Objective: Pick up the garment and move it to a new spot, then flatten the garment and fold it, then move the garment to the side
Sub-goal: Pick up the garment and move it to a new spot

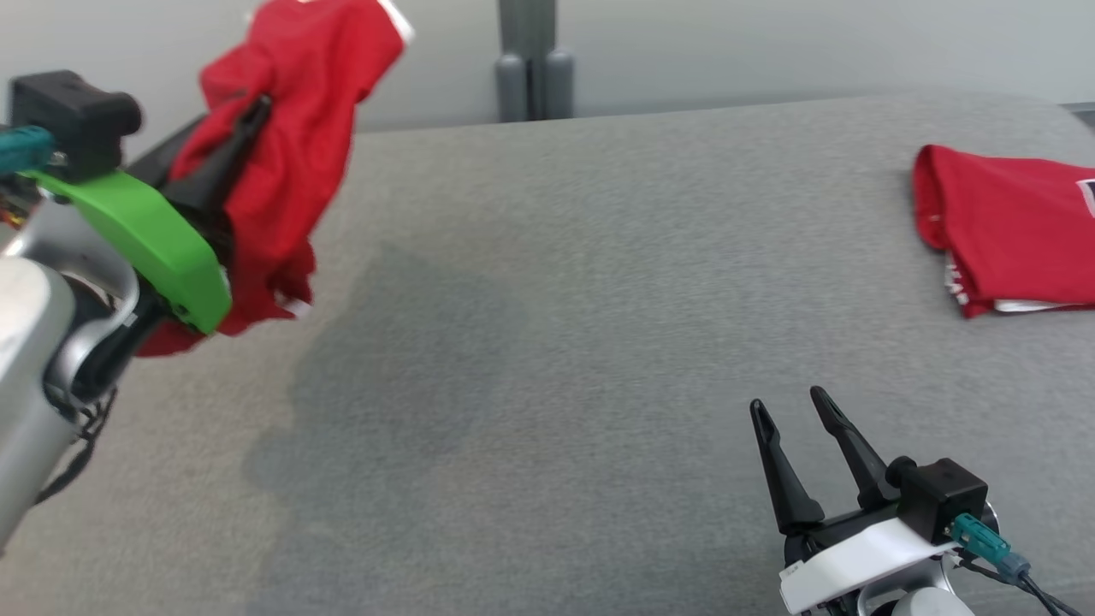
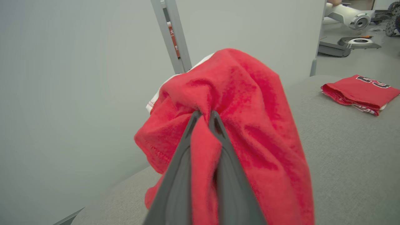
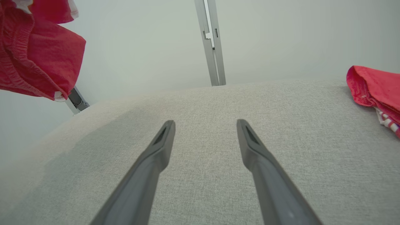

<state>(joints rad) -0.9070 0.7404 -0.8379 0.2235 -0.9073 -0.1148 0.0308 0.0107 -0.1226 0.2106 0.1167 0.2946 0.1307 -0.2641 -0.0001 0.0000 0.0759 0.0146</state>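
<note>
A red garment point(image 1: 291, 128) with white trim hangs bunched in the air above the grey table's point(image 1: 556, 299) far left corner. My left gripper point(image 1: 257, 107) is shut on it, cloth draping over both fingers. In the left wrist view the red garment point(image 2: 243, 103) is pinched between the fingertips of my left gripper point(image 2: 204, 114). Its lower folds show as the red garment point(image 3: 37, 59) at the right wrist view's upper left. My right gripper point(image 1: 791, 406) hovers open near the table's front right, and my right gripper point(image 3: 204, 125) holds nothing.
A second red garment point(image 1: 1009, 227), folded, lies at the table's right edge; the folded garment point(image 2: 359, 92) and folded garment point(image 3: 375, 90) show in both wrist views. A grey post point(image 1: 530, 60) stands behind the table against a pale wall.
</note>
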